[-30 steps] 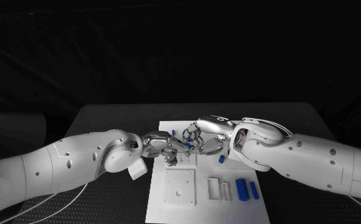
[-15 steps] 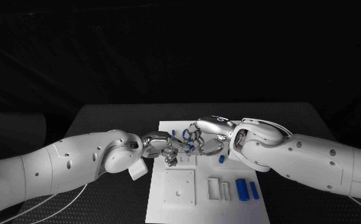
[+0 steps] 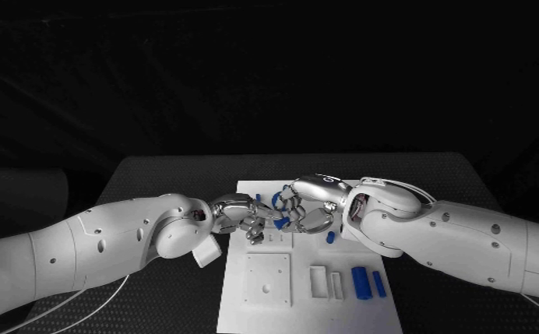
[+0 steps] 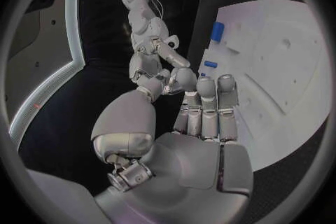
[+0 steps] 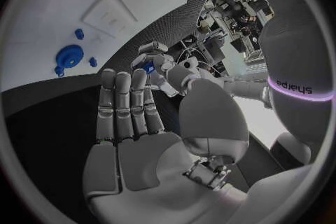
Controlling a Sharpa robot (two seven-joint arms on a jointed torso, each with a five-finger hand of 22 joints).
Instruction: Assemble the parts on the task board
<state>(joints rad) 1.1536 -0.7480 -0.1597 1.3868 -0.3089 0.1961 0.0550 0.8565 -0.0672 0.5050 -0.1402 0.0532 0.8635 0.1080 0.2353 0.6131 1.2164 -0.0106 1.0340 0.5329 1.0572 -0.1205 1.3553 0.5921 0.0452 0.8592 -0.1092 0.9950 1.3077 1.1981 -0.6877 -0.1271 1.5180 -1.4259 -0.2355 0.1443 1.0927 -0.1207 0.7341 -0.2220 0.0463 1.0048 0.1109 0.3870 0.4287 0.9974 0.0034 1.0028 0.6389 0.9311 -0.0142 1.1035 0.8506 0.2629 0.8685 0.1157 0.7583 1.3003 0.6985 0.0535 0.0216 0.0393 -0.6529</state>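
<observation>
Over the far half of the white task board my two hands meet fingertip to fingertip. My left hand pinches a small blue part between its fingertips. My right hand faces it with its fingers straight and together and its thumb stretched towards that part; whether it touches the part is hidden. Blue shows between the hands. The left hand has its thumb and fingertips close to the right hand's fingers.
Two blue cylinders and white blocks lie at the board's near right, beside a square white plate. A round blue part with small blue pieces around it sits on the board. More blue parts lie beyond the hands.
The hands have shifted slightly over the board; the left hand has edged slightly away from the right hand. The parts on the board have not moved.
</observation>
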